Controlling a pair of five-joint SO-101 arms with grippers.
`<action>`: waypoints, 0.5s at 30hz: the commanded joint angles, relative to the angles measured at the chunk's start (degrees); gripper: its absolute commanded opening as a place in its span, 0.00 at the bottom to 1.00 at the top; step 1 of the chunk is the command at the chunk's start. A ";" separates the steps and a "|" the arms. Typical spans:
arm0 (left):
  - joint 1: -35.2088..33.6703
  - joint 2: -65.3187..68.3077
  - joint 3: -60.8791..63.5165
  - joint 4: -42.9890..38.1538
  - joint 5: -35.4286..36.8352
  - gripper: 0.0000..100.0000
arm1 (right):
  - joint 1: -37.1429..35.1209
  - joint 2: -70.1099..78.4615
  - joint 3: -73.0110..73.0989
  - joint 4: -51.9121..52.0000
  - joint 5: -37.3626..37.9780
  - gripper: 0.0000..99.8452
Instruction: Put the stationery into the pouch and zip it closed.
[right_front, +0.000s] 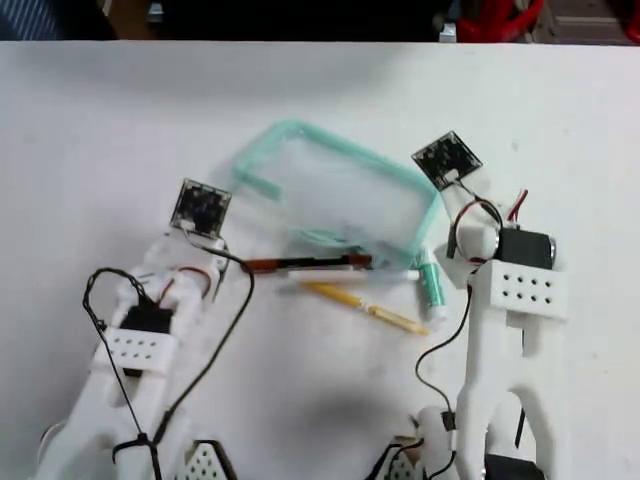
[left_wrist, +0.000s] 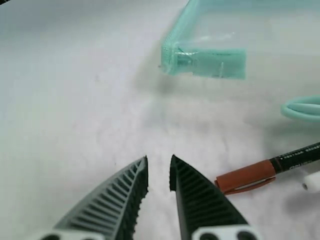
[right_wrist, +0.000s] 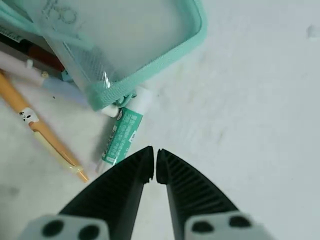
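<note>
Mid-frame in the high view, the pen (right_front: 308, 263) lies left-to-right, cap end beside the slightly parted, empty left gripper (left_wrist: 158, 164).

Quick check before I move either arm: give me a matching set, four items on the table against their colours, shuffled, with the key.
Things:
1. pouch
2. capped marker
3. slanted pen
4. small tube

Colours:
A. yellow
B. green and white
C. clear with mint edging
D. brown cap, black barrel

Pairs: 1-C, 2-D, 3-A, 4-B.
</note>
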 joint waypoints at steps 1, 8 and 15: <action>-0.04 -0.31 -1.41 -1.41 -0.26 0.09 | -3.47 -1.80 -0.53 1.63 0.79 0.03; -0.31 -0.31 -1.49 -0.97 -0.26 0.09 | -15.34 -7.16 -0.70 6.02 0.62 0.03; -0.31 -0.40 -1.67 -0.97 -0.18 0.09 | -16.75 -25.80 3.34 5.67 0.97 0.02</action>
